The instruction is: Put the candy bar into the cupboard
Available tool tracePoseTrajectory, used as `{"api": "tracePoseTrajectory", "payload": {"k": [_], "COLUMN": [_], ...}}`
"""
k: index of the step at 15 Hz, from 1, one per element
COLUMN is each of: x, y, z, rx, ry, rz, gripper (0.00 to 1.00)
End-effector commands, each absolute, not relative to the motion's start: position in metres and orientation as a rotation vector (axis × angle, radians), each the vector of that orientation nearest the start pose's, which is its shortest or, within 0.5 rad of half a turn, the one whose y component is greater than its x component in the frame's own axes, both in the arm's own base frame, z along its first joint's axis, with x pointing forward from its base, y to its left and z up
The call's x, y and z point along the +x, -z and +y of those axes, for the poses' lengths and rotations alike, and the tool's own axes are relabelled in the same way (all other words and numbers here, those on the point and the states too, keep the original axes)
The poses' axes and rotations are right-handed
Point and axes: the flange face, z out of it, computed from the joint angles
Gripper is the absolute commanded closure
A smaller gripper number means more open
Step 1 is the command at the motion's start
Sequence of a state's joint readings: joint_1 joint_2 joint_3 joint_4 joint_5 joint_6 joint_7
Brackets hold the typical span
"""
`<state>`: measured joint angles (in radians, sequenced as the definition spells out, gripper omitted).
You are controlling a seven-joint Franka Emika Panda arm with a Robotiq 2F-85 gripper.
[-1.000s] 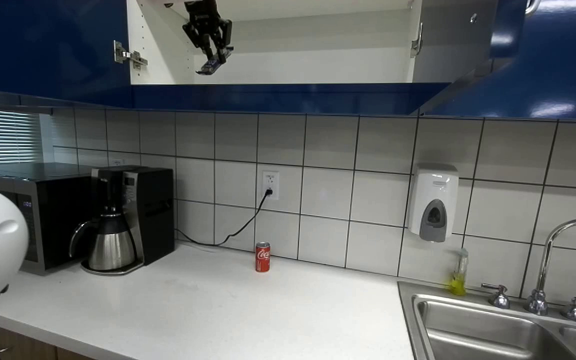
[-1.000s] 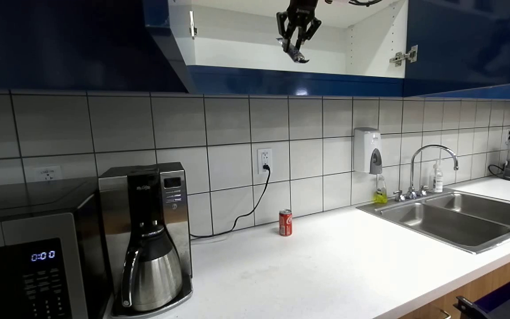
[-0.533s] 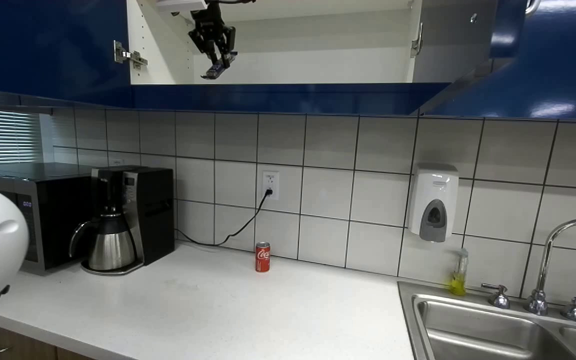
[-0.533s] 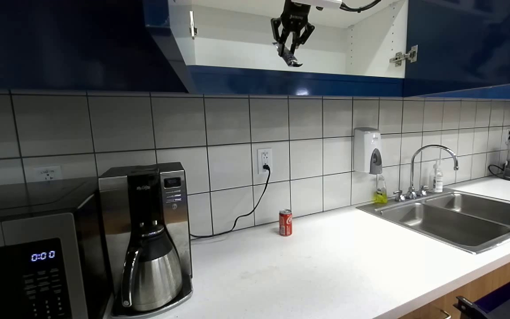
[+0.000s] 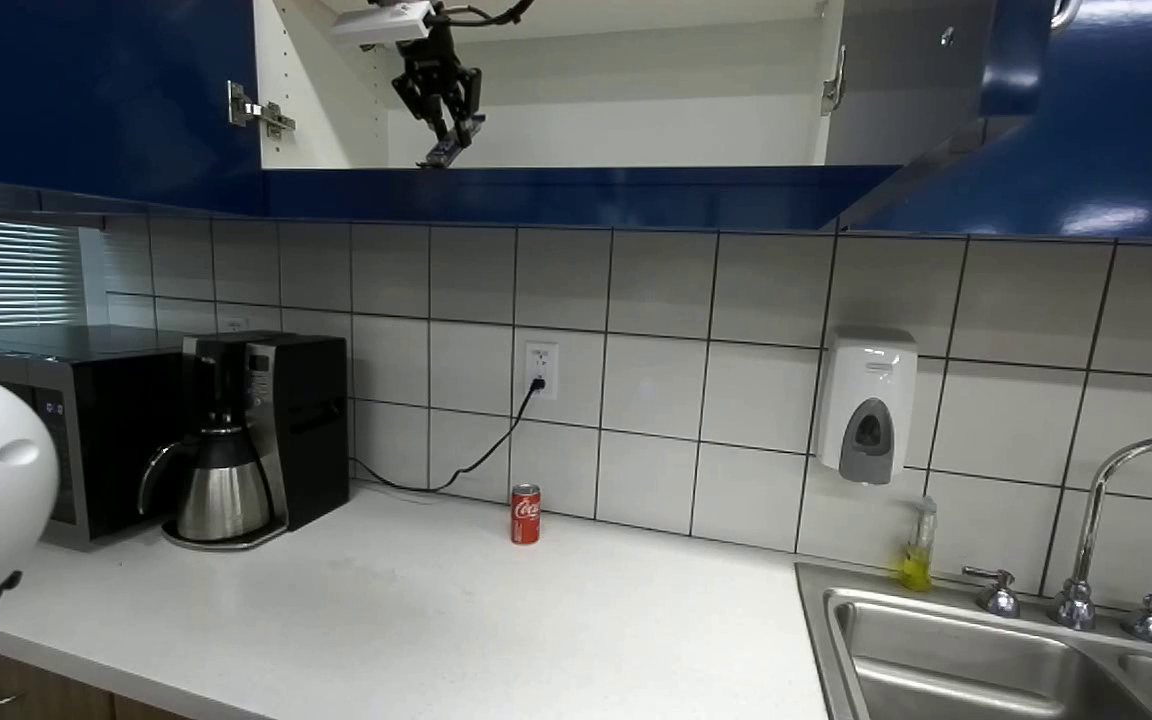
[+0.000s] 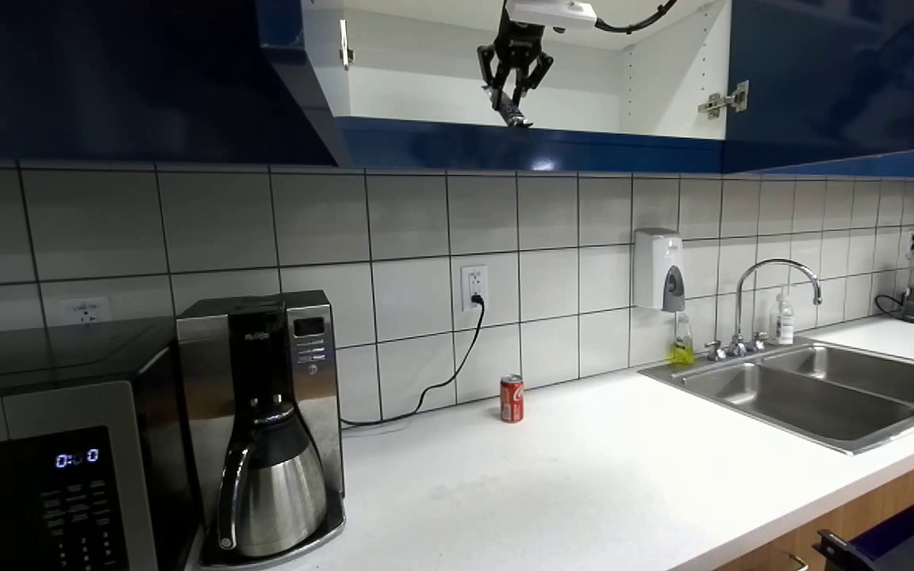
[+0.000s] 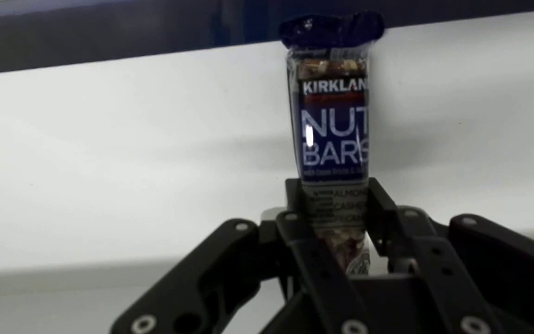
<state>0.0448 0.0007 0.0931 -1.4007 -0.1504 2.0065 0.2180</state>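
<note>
In the wrist view, the jaws of the gripper point(image 7: 336, 204) stand only as wide as the candy bar point(image 7: 334, 125), clamping its 2 sides above the interior of the cupboard point(image 7: 132, 148); the tip overlaps the blue front edge point(image 7: 155, 32). Judged: carrying done; setting down and release outstanding.

In an exterior view, the bar hangs tilted, low in the cupboard's mouth; contact unconfirmed. Bottle point(image 5: 920, 545) contains yellow liquid point(image 5: 916, 574).

In an exterior view, carafe point(image 6: 282, 492): contents hidden.

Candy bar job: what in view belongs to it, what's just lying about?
Job:
candy bar, gripped
tool, shut on it
cupboard, open

Just there:
red can
coffee maker
microwave
soap dispenser
sink
bottle of yellow liquid
</note>
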Motion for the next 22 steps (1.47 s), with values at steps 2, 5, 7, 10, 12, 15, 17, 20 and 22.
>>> {"api": "tracePoseTrajectory", "payload": {"k": [2,5,7,10,12,15,17,20,22], "x": [0.593,0.597,0.600,0.604,0.606,0.609,0.608,0.604,0.599], "y": [-0.762,-0.767,-0.767,-0.767,-0.766,-0.764,-0.762,-0.761,-0.760], "z": [0.071,0.067,0.065,0.062,0.059,0.057,0.056,0.055,0.055], "rx": [-3.035,-3.034,-3.035,-3.044,-3.044,-3.049,-3.048,-3.047,-3.046], "ry": [0.987,0.986,0.979,0.971,0.965,0.955,0.945,0.936,0.931], "rz": [0.132,0.142,0.150,0.165,0.178,0.187,0.187,0.184,0.178], "gripper": [0.90,0.90,0.67,0.33,0.18,0.00,0.00,0.00,0.00]}}
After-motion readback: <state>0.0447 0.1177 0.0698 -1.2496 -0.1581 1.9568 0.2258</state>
